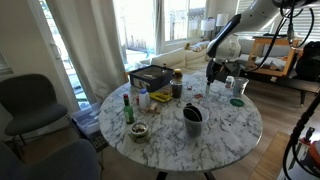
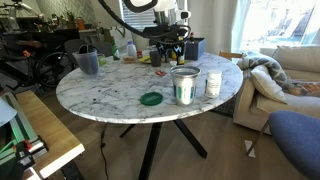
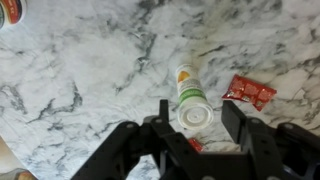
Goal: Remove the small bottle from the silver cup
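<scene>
In the wrist view a small white bottle (image 3: 189,97) with a green and orange label stands upright on the marble table, its cap towards the camera. My gripper (image 3: 192,122) is open. Its two fingers stand either side of the capped end and do not touch it. In both exterior views the gripper (image 1: 213,76) (image 2: 172,52) hangs low over the far part of the round table. A silver cup (image 2: 184,86) stands near the table edge, apart from the gripper. I cannot tell what is inside it.
A red packet (image 3: 250,92) lies just right of the bottle. A green lid (image 2: 151,98), a white container (image 2: 212,83) and a grey cup (image 2: 88,62) stand on the table. A green bottle (image 1: 128,108), a dark box (image 1: 150,76) and a small bowl (image 1: 139,130) crowd another side.
</scene>
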`<act>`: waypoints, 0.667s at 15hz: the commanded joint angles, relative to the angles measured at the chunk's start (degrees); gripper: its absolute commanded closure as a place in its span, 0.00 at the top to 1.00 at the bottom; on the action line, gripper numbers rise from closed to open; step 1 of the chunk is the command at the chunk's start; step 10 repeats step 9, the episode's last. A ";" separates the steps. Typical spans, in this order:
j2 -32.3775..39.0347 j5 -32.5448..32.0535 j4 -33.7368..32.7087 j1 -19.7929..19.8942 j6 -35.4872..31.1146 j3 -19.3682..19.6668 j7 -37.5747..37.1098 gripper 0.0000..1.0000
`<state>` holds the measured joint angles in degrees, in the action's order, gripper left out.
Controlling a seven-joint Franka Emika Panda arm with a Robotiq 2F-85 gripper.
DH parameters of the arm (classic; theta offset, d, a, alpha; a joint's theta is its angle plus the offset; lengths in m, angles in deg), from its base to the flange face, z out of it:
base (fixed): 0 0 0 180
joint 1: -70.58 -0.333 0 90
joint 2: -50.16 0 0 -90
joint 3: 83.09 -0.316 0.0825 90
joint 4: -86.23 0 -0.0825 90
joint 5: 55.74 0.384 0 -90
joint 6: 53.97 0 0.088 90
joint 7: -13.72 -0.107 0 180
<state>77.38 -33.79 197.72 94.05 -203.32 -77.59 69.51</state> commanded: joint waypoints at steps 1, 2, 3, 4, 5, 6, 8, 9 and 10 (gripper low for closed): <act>-3.29 -2.20 0.78 1.27 2.51 -1.09 -1.01 0.92; -6.50 -3.35 2.59 0.97 2.95 -0.67 -0.49 0.98; -9.59 -3.16 3.89 1.69 4.88 -1.34 1.57 1.00; -13.20 -1.26 5.09 3.34 8.60 -2.97 6.31 1.00; -15.75 0.99 5.37 4.04 12.64 -3.58 9.97 1.00; -18.54 2.41 5.91 3.73 16.71 -2.89 12.67 1.00; -22.23 4.29 6.10 2.07 25.44 -0.53 17.19 1.00; -17.47 2.54 2.33 -0.16 21.01 1.15 12.46 1.00; -17.47 2.54 2.33 -0.16 21.01 1.15 12.46 1.00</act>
